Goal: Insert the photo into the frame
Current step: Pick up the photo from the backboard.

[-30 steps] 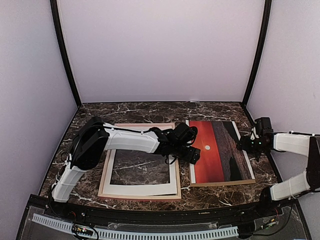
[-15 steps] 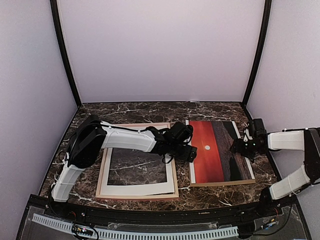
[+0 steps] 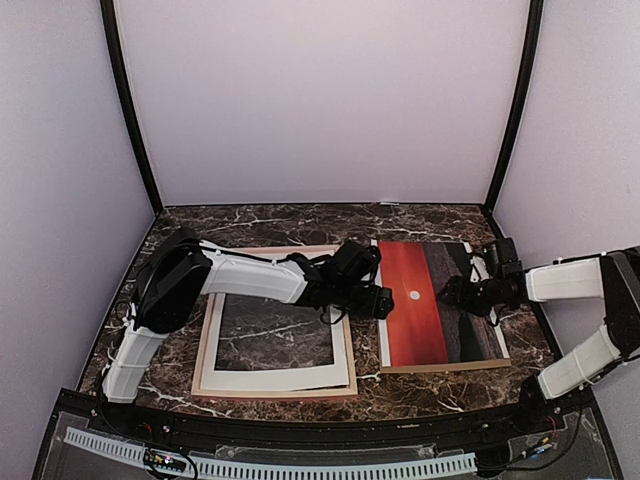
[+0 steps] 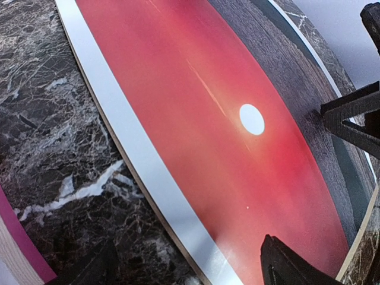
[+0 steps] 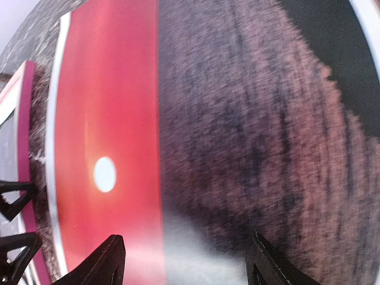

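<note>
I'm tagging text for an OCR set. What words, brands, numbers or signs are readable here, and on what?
None readable. The photo is a plain sunset image with no caption; the frame carries no lettering; anything on the near rail is too small to read.

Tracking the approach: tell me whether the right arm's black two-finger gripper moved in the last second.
Yes. The right gripper moved left, from the right edge of the rectangular red-orange sunset print to above its dark sea band.

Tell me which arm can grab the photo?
Left. The left gripper sits open at the photo's edge beside the frame. The right gripper hangs open over the photo's dark middle.
</note>
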Motion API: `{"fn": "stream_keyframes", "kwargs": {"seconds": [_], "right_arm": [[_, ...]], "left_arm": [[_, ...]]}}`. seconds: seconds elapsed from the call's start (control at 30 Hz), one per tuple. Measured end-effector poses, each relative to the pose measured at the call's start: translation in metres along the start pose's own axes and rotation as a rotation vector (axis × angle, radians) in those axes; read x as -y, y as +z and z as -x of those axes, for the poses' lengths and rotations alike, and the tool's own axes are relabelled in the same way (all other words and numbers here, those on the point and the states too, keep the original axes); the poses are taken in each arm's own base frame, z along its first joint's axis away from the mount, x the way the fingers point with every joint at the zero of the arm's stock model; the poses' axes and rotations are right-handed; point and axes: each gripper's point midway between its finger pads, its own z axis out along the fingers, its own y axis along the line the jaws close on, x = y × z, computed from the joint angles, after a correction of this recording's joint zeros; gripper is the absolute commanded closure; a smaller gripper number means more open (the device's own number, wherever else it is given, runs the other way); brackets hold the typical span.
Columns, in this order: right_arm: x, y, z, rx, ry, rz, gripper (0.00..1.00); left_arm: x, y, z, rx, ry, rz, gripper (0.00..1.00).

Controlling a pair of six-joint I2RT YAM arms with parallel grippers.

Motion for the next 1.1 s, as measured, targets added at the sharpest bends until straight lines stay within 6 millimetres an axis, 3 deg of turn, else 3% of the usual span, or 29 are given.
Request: {"fn": "stream_keyframes", "kwargs": {"seconds": [0.1, 0.23, 0.4, 0.57, 0.93, 1.1], "right_arm": [[-0.007, -0.001, -0.004, -0.012, 0.003, 0.034, 0.26], [0.003, -0.015, -0.003, 0.011, 0.027, -0.035, 0.21], [0.039, -0.038, 0.014, 0.106, 0.08, -0.197, 0.19], [0.074, -0.048, 0.018, 0.131, 0.138, -0.313, 0.19], [0.103, -0.046, 0.009, 0.103, 0.201, -0.367, 0.2], [0.102, -0.04, 0.007, 0.081, 0.202, -0.34, 0.23]], "left_arm": [[0.001, 0.0, 0.0, -0.001, -0.007, -0.011, 0.18], [0.001, 0.001, 0.0, 0.0, -0.007, -0.016, 0.21], [0.001, 0.001, -0.001, 0.006, 0.0, -0.021, 0.23], [0.003, -0.001, -0.002, 0.006, 0.016, -0.04, 0.23], [0.025, -0.003, -0.019, -0.041, 0.051, -0.114, 0.24], [0.029, -0.003, -0.022, -0.055, 0.054, -0.134, 0.24]]}}
